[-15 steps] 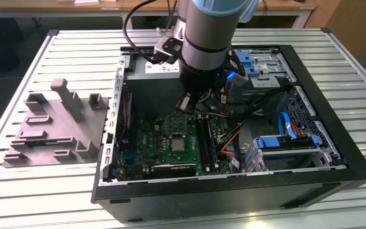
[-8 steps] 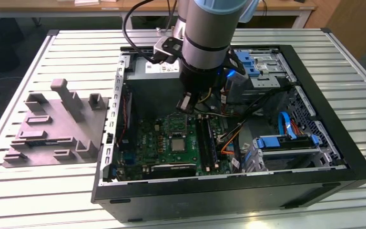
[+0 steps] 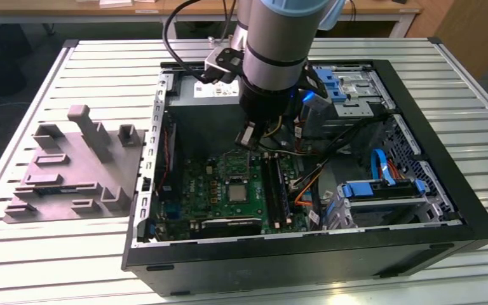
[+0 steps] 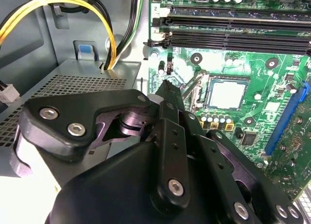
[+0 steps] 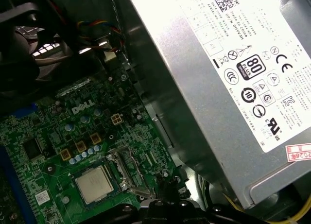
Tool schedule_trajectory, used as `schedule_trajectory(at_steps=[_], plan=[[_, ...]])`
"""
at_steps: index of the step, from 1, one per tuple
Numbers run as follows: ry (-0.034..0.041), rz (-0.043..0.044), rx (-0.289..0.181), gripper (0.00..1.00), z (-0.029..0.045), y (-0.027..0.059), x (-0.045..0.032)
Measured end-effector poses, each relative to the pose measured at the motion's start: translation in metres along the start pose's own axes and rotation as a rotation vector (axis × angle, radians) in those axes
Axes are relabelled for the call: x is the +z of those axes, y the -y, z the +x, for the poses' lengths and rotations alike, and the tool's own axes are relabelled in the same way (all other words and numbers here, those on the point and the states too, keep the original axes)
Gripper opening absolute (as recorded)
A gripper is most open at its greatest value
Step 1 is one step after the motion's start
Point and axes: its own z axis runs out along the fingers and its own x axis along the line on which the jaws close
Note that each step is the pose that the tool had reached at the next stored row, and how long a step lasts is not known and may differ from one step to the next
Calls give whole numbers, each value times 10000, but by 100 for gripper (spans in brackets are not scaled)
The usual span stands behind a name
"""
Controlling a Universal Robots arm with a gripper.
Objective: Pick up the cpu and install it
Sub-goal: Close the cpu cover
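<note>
The cpu (image 4: pixel 226 94) (image 5: pixel 95 184) (image 3: pixel 238 191) sits flat in the metal socket frame (image 4: pixel 194 85) of the green motherboard (image 3: pixel 227 190), silver top exposed, as both wrist views show. The gripper (image 4: pixel 165 88) hangs above the board beside the socket, holding nothing; its fingers appear drawn together at the tip. In the exterior view, the grey fixture (image 3: pixel 74 171) lies on the slatted table (image 3: pixel 49 254), left of the computer case (image 3: pixel 447 190).
</note>
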Motion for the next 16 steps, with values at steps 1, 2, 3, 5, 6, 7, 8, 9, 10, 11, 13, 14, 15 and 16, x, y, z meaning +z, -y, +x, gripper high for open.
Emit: schedule_trajectory(at_steps=[1,2,3,5,6,7,8,9,10,11,13,14,15,16], plan=[[-1,0,-5,11,0,0,-2],[-2,-1,-12,11,0,0,-4],[-6,-1,-20,11,0,-1,-7],[-6,-3,-42,11,0,-1,-10],[-7,-3,-50,11,-1,-1,-11],[-8,-5,-57,11,-1,-2,-13],[-10,-6,-63,11,0,-2,-15],[-12,-7,-70,11,0,-2,-16],[-12,-8,-77,11,-1,-2,-17],[-13,-9,-82,11,-1,-2,-18],[-15,-10,-95,11,-1,-2,-19],[-16,-11,-101,11,-1,-2,-20],[-17,-11,-108,11,-1,-3,-21],[-19,-11,-115,11,-1,-3,-22]])
